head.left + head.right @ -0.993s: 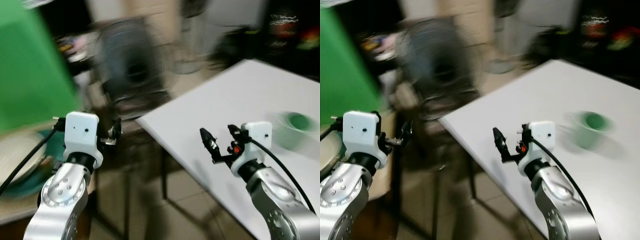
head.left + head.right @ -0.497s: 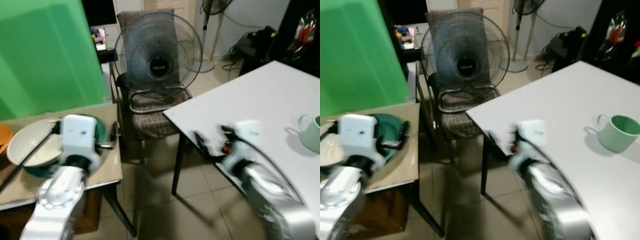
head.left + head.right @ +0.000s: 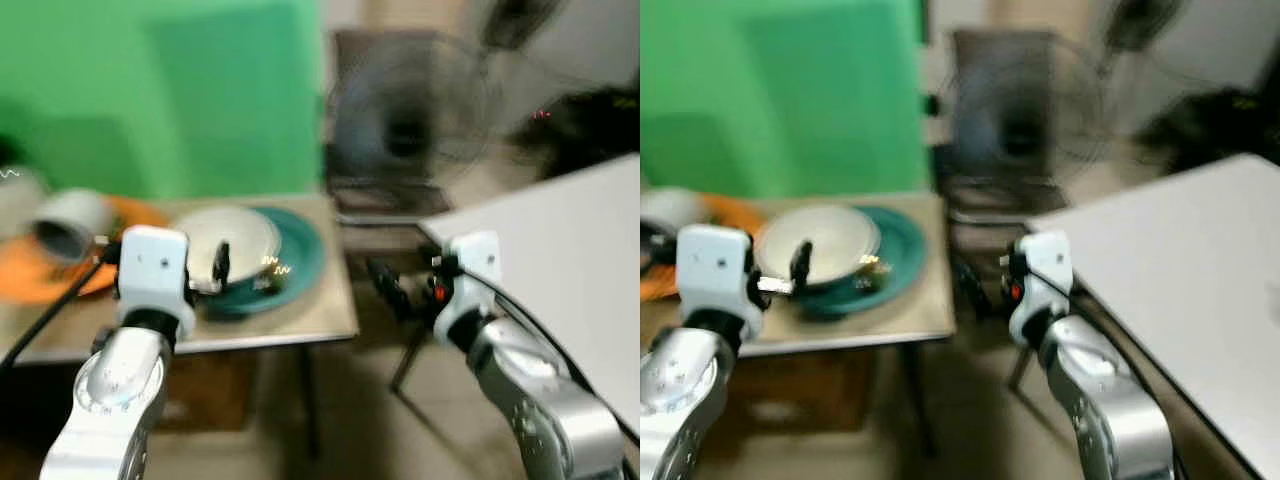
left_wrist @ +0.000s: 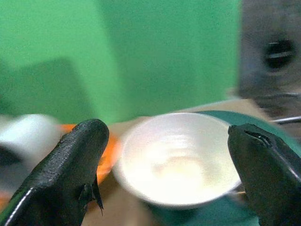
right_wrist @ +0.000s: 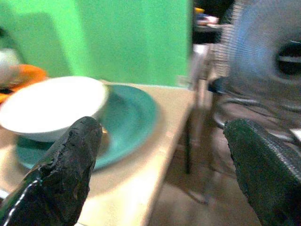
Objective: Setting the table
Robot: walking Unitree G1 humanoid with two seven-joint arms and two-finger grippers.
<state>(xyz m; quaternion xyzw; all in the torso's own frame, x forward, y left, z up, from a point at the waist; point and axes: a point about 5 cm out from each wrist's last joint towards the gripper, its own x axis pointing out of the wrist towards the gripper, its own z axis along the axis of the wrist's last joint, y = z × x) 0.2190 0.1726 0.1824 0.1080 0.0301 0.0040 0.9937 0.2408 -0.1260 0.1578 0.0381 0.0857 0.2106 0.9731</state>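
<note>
Approach step judged in hand: left claw [image 4: 164, 174] and right claw [image 5: 160, 165], both spread wide and empty, only the left aimed at white bowl [image 3: 232, 240] on teal plate [image 3: 300, 262], the right at the tan table's right edge; closer reach needed.

A round white bowl [image 5: 49, 106] sits on a big round teal plate [image 5: 127, 120]. The plate lies on a tan table [image 5: 141, 188].
</note>
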